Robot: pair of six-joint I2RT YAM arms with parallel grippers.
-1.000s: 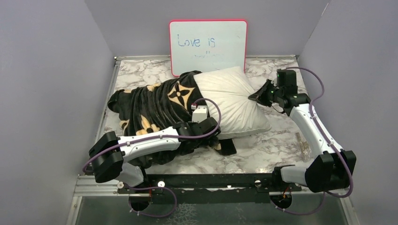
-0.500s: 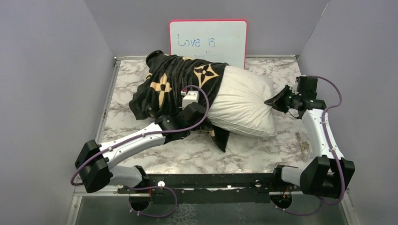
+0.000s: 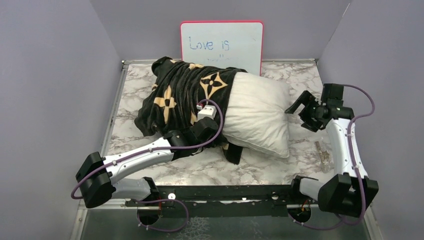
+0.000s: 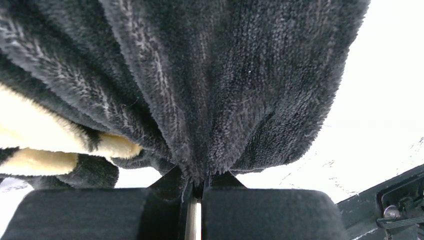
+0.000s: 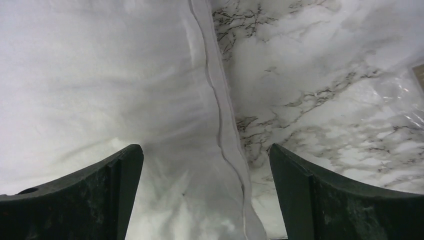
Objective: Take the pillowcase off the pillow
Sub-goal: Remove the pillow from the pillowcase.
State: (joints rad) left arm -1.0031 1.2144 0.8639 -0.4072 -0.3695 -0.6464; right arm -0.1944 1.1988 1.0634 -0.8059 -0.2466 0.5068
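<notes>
The pillowcase covers the left part of the pillow, bunched in folds towards the far left of the marble bench. The pillow's right part lies bare and white across the middle of the bench. The left fingers are closed on a gathered fold of the black fabric at the pillowcase's near edge. The right fingers stand wide apart just right of the pillow, holding nothing, with its seamed edge between them. A pink-framed whiteboard stands against the far wall behind the pillowcase.
</notes>
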